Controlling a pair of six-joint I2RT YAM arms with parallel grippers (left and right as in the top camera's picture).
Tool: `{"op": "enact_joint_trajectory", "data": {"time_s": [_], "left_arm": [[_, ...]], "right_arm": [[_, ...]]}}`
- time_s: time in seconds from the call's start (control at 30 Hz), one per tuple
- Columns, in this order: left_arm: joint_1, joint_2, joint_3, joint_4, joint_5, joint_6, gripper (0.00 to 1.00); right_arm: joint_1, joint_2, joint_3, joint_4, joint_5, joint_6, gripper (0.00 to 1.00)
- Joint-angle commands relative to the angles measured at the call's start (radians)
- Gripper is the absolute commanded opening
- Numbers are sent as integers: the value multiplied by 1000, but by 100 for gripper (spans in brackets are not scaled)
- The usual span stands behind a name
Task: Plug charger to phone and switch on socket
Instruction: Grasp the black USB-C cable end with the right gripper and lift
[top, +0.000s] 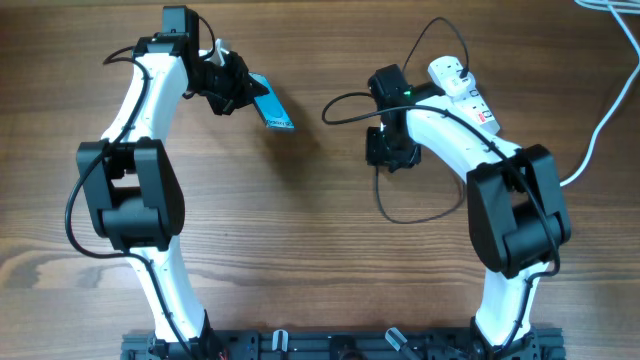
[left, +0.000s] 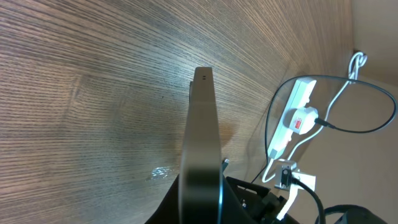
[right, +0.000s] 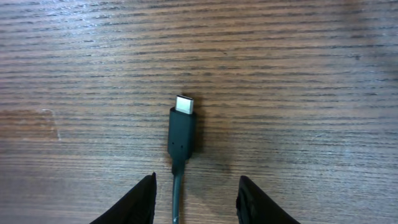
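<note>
A: Where is the phone?
B: Tilted above the bench, gripped in the left pincer.
A: And the charger?
B: Its plug tip lies beyond the wide-spread fingers of the right pincer. Its adapter sits in the socket.

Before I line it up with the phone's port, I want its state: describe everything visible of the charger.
The charger is a long thin black cable ending in a dark moulded plug with a bare metal tip. The plug points away from the right gripper, over the wooden table, its cable running back between the spread fingers, seemingly ungripped. Overhead, the cable loops across the wood to a white adapter seated in the socket.
</note>
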Motion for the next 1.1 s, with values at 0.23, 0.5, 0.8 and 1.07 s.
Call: {"op": "enact_joint_trajectory", "data": {"time_s": [0.23,0.5,0.8,1.07], "left_arm": [[1,-43,3,4,13,19,4],[1,-43,3,2,13,18,4],[1,-43,3,2,13,18,4],[1,-43,3,2,13,18,4]], "right_arm": [[37,18,-28,32,53,20,41],[37,20,-39,53,66,20,33],[38,55,-40,58,103,19,33],[38,92,-41,53,64,18,20]]}}
